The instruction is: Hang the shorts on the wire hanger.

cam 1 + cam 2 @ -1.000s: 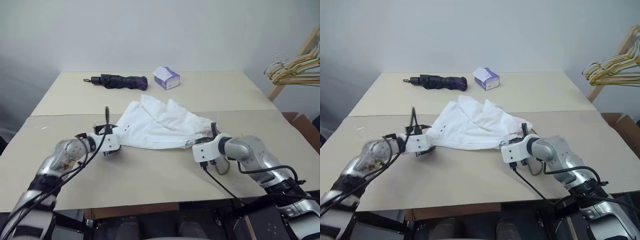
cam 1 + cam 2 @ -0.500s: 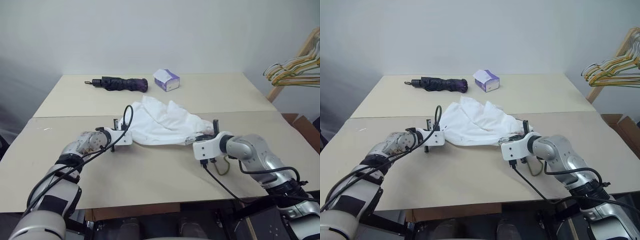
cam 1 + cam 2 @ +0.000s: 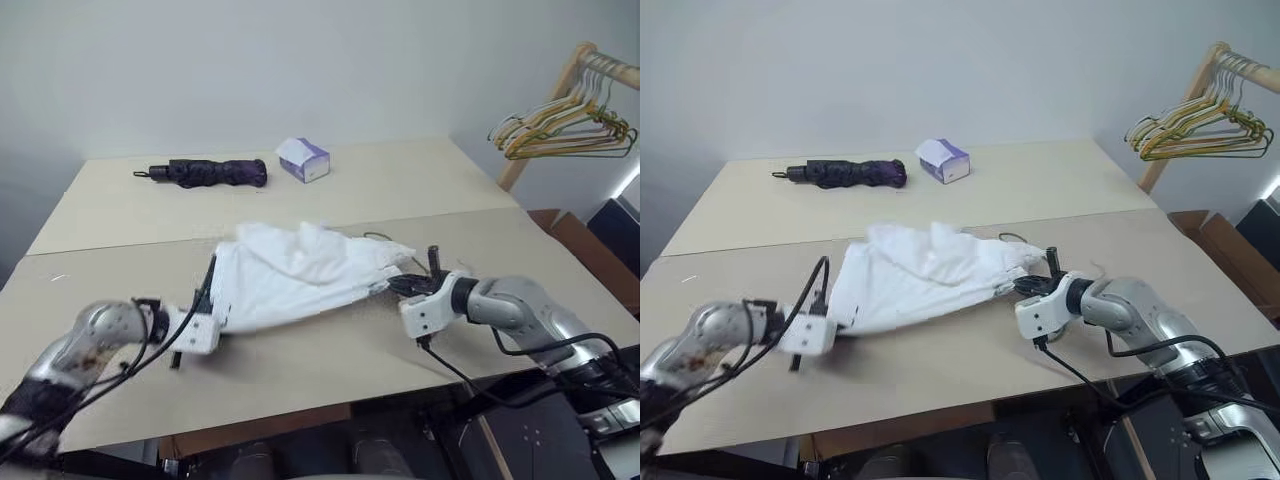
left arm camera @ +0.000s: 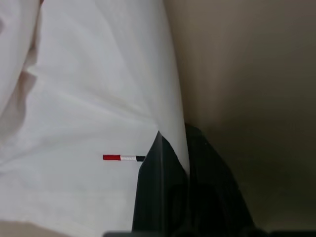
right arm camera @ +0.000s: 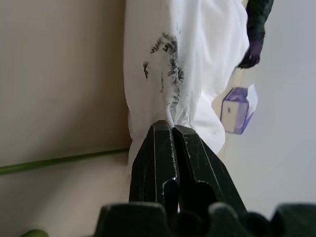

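The white shorts (image 3: pixel 295 278) lie spread on the tan table (image 3: pixel 330 350), stretched between my two grippers. My left gripper (image 3: pixel 207 322) is shut on their left edge; in the left wrist view my left gripper (image 4: pixel 175 137) pinches the hem next to a small red-and-dark mark (image 4: pixel 123 158). My right gripper (image 3: pixel 397 286) is shut on the bunched right end, and in the right wrist view my right gripper (image 5: pixel 172 126) grips gathered cloth with dark smudges. A thin olive wire of the wire hanger (image 5: pixel 64 159) lies on the table beside the shorts; most of it is hidden.
A folded black-and-purple umbrella (image 3: pixel 205 172) and a white-purple tissue box (image 3: pixel 303 159) lie at the table's far side. A bunch of coloured hangers (image 3: pixel 560 128) hangs on a wooden rack at the right. A cardboard box (image 3: pixel 572 235) stands beyond the table's right edge.
My left gripper shut on the shorts' left edge and drew it back toward the table's near side, pulling the cloth flatter. The right gripper kept its hold. The camera swung right.
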